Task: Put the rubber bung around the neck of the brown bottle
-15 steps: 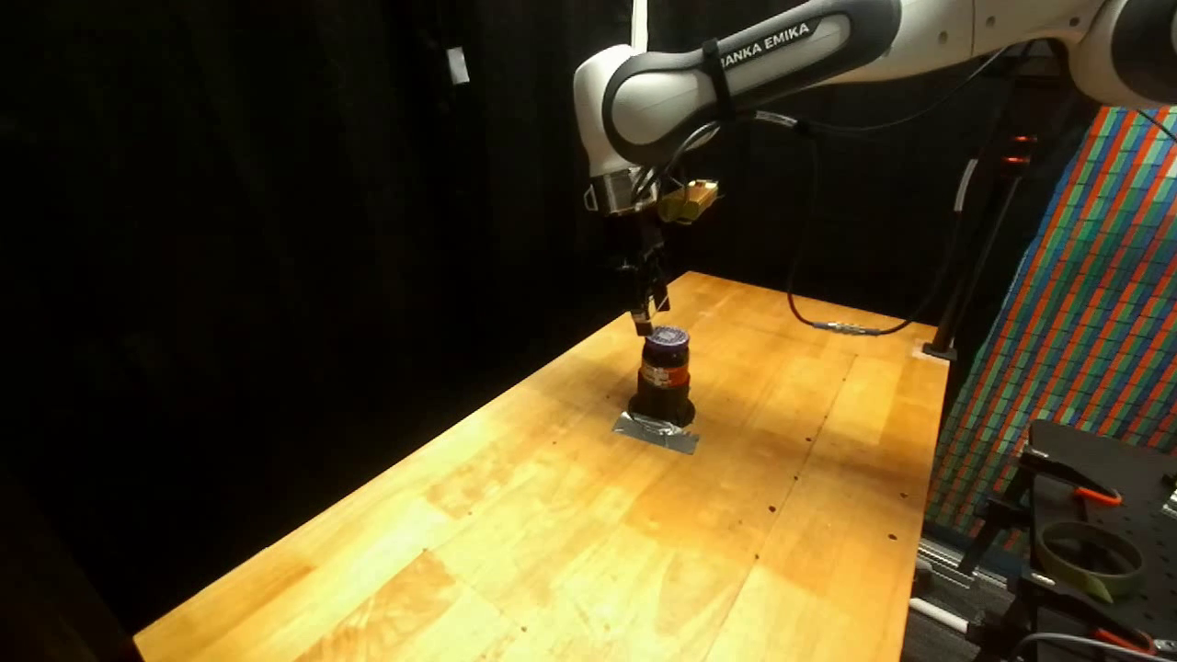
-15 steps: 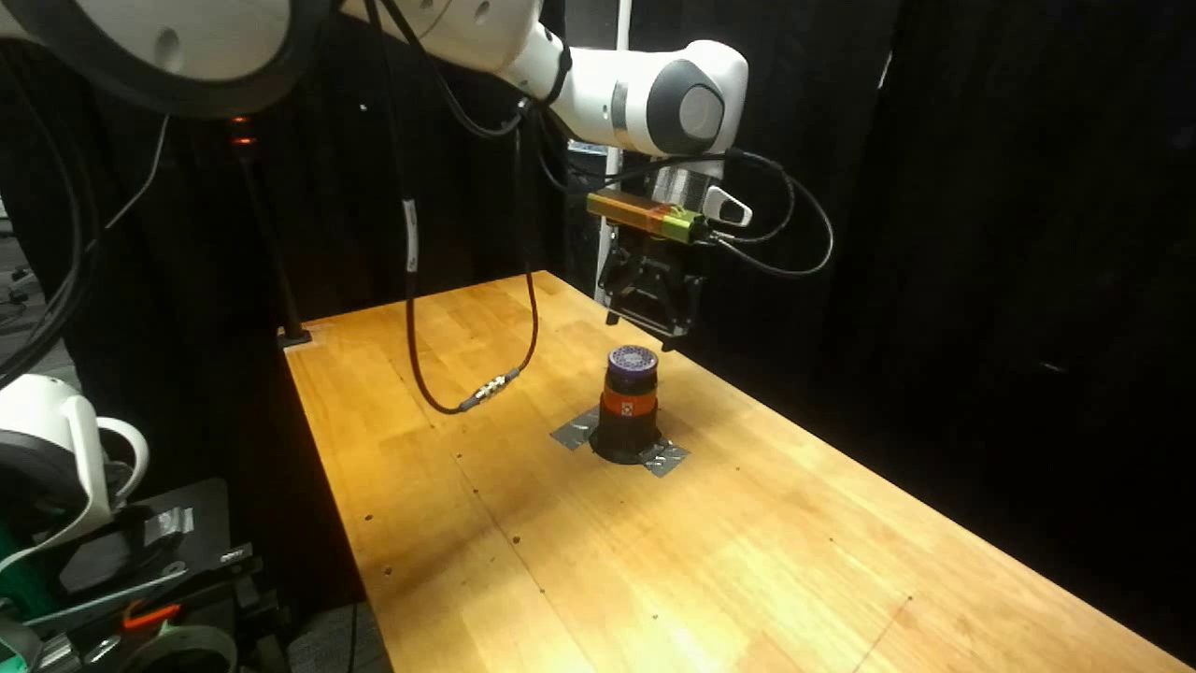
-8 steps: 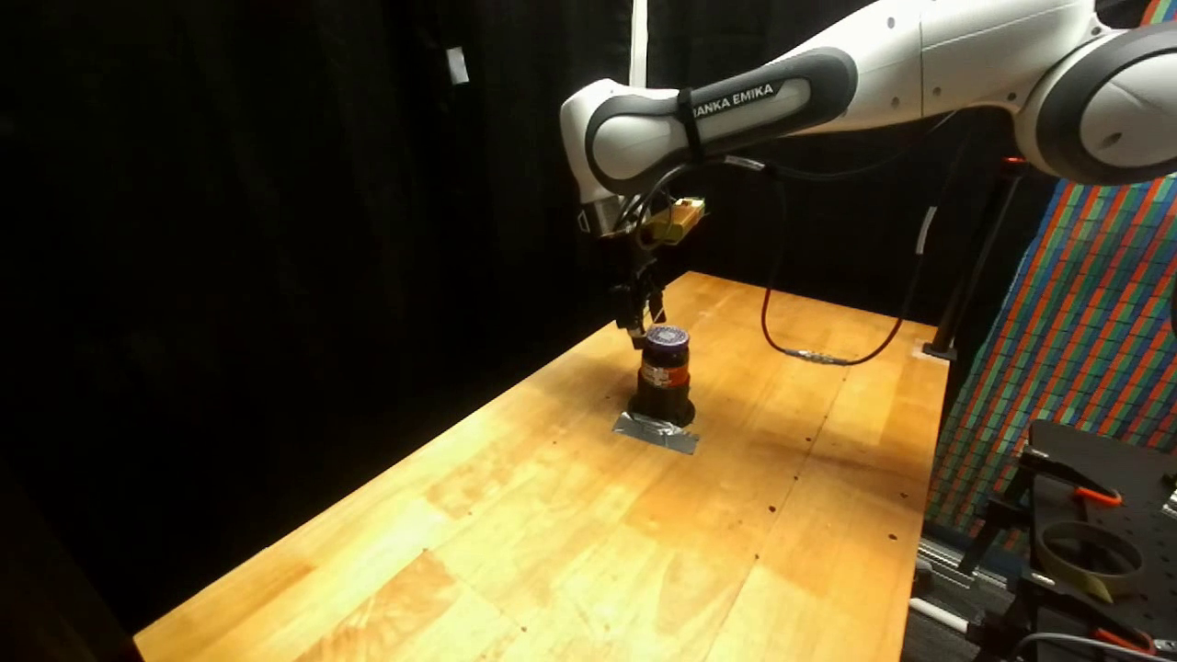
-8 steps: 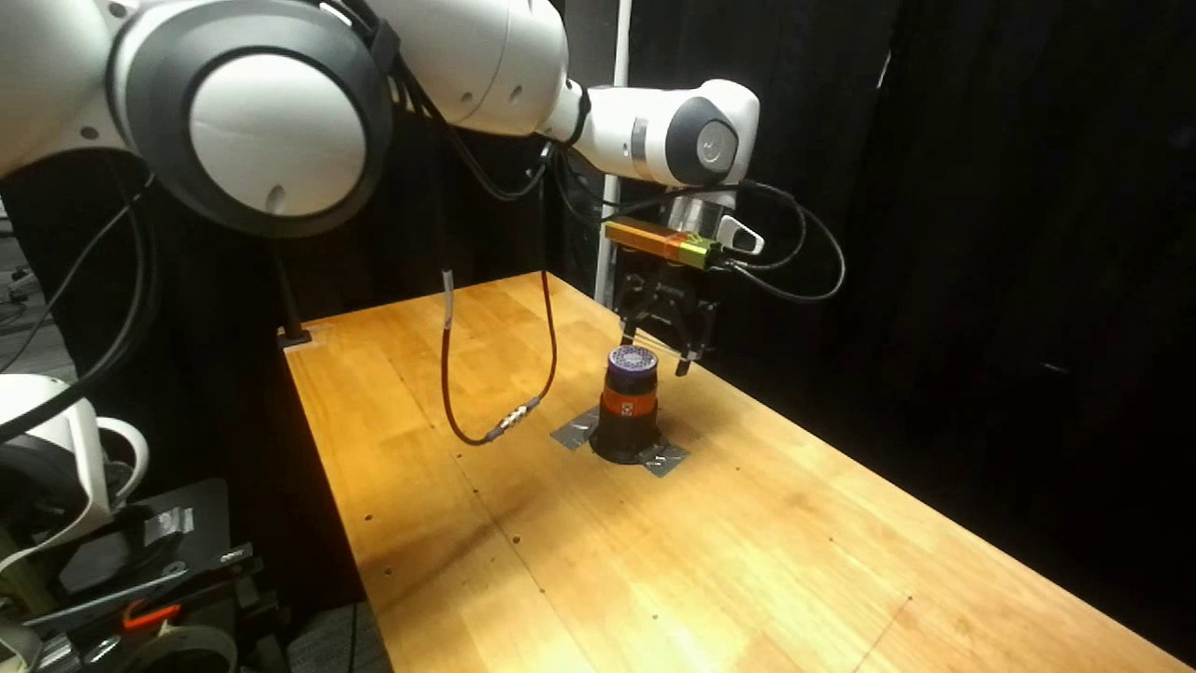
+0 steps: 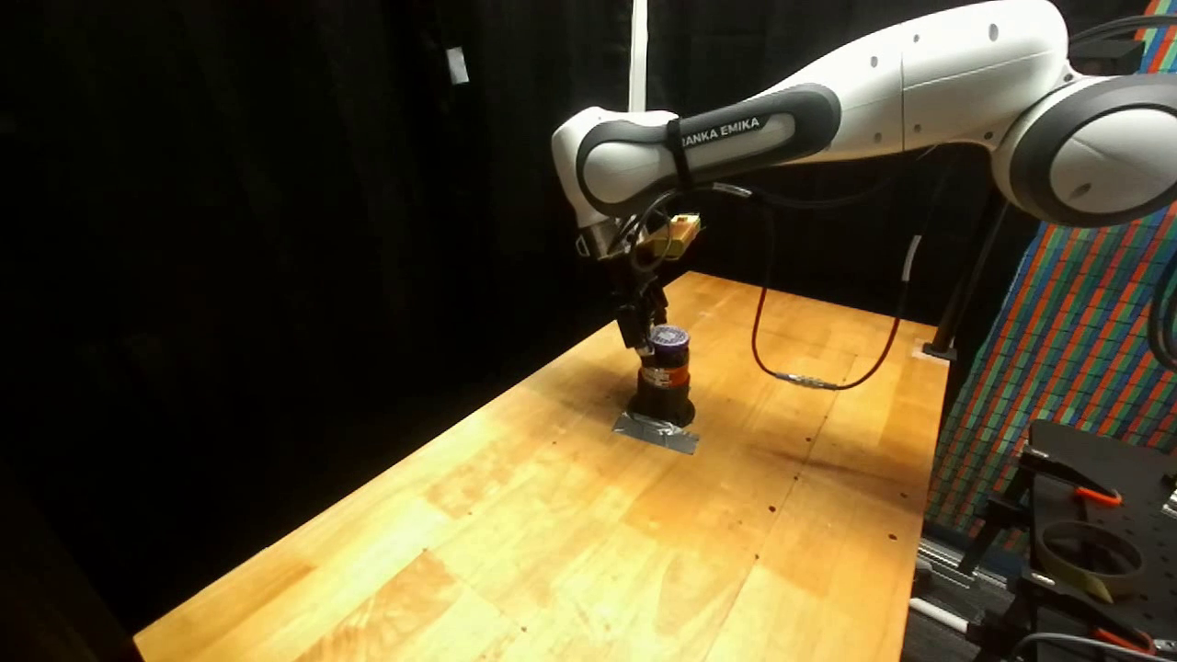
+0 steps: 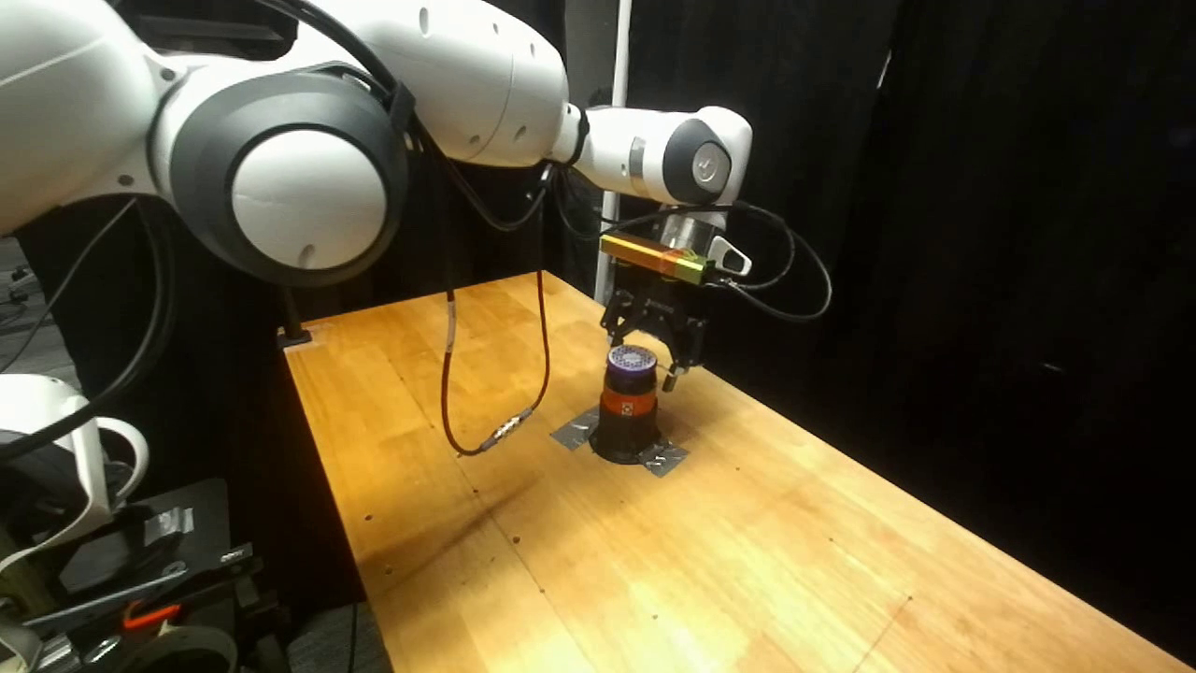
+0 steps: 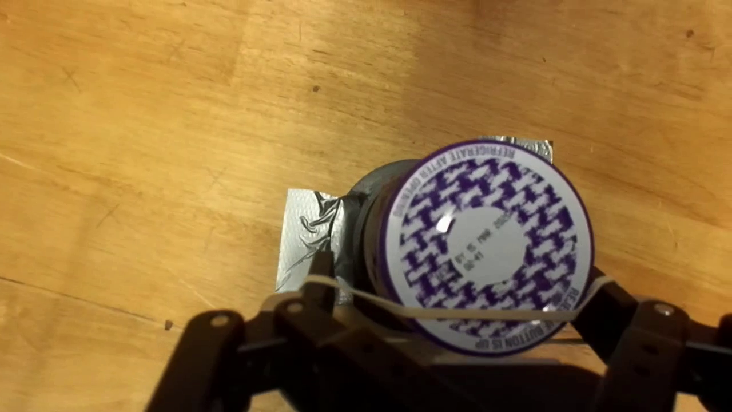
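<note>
My end effector (image 7: 460, 277) looks matt; the rubber band (image 7: 486, 313) is smooth; the bottle (image 6: 630, 386) has a glossy lid (image 7: 486, 246); I see shiny, crinkled tape (image 7: 298, 229); the table (image 7: 143, 143) is satiny wood; the curtain (image 5: 276, 184), matt cloth.

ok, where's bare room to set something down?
Bare: wooden tabletop in both exterior views' foregrounds, up to the silver tape. Crowded: around the round purple-lidded jar, with the black gripper and stretched beige rubber band; also by the dark cable loop.

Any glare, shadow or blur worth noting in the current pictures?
Wrist view: a small white glint on the jar's lid, the jaws dark and slightly soft. Both exterior views: a shadow streaks the wooden table, and the black backdrop swallows detail.
</note>
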{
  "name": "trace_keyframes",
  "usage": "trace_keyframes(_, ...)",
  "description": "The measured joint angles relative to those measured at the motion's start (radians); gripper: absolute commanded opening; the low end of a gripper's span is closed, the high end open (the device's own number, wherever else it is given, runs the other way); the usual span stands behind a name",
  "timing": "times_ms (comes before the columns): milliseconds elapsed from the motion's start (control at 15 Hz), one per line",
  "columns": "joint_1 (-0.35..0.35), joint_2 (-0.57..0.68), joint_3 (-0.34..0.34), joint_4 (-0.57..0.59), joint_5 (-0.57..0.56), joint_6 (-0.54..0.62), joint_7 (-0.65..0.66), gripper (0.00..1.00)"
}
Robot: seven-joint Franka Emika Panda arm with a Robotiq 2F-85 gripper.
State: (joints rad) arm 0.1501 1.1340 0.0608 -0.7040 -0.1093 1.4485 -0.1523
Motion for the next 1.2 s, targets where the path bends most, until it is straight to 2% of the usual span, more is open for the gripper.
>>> trace_keyframes(400, 0.004, -0.014, 0.000, -0.006, -0.004, -0.023, -0.076, 1.00)
trace_keyframes(667, 0.003, -0.047, 0.000, -0.055, -0.004, -0.023, -0.097, 1.00)
trace_keyframes(933, 0.000, -0.100, 0.000, -0.169, -0.004, -0.003, -0.107, 1.00)
trace_keyframes(1200, -0.006, -0.178, 0.000, -0.333, -0.004, 0.083, -0.102, 1.00)
